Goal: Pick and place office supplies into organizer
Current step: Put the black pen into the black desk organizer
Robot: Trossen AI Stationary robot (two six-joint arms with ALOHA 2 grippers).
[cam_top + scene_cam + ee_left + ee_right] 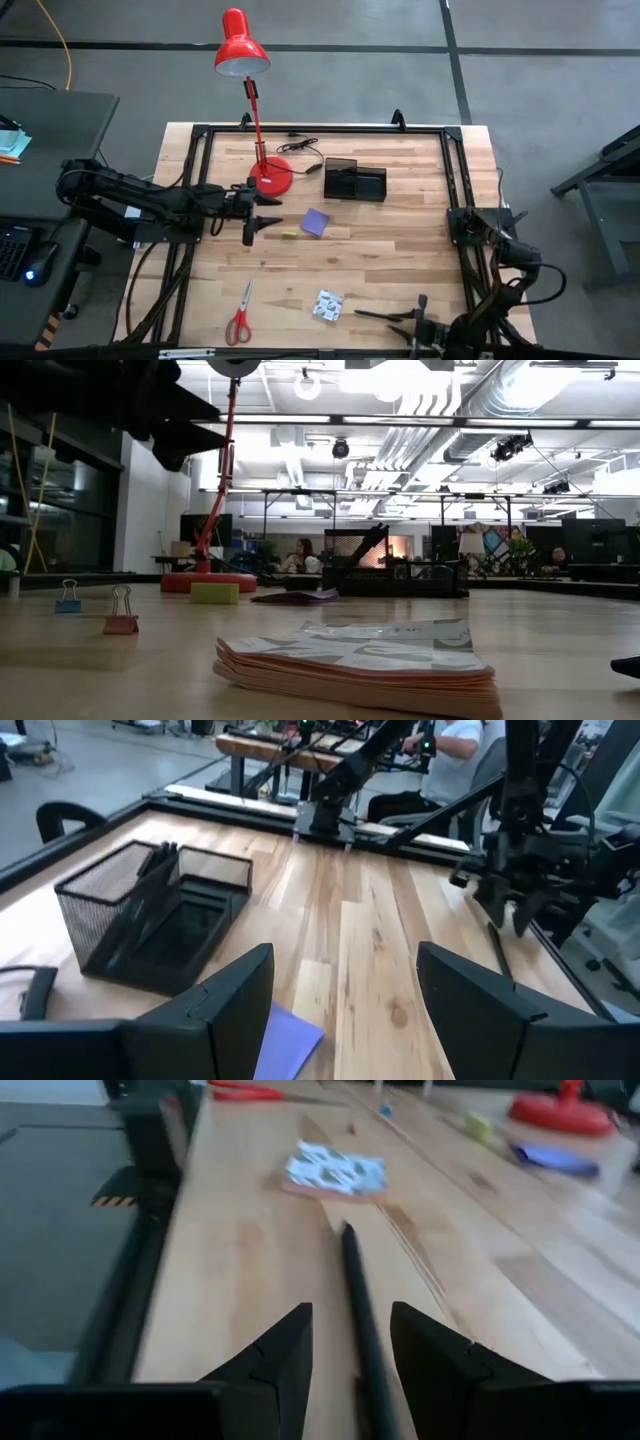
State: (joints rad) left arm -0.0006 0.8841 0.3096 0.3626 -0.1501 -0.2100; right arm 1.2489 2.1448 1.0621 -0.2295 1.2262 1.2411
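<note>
While the right gripper (350, 1355) hovered open astride a thin black pen (358, 1305) at the table's near edge, lowering squarely before closing seemed wise. The left gripper (345, 1005) waited open to the left of the small purple square notepad (285, 1038), left of the black mesh organizer (150, 915).

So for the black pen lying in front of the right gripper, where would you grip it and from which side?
Grip the black pen mid-shaft, coming down from above with a finger on either side. It lies flat on the table, thin and straight, and the right gripper is open and already lined up along it.
</note>
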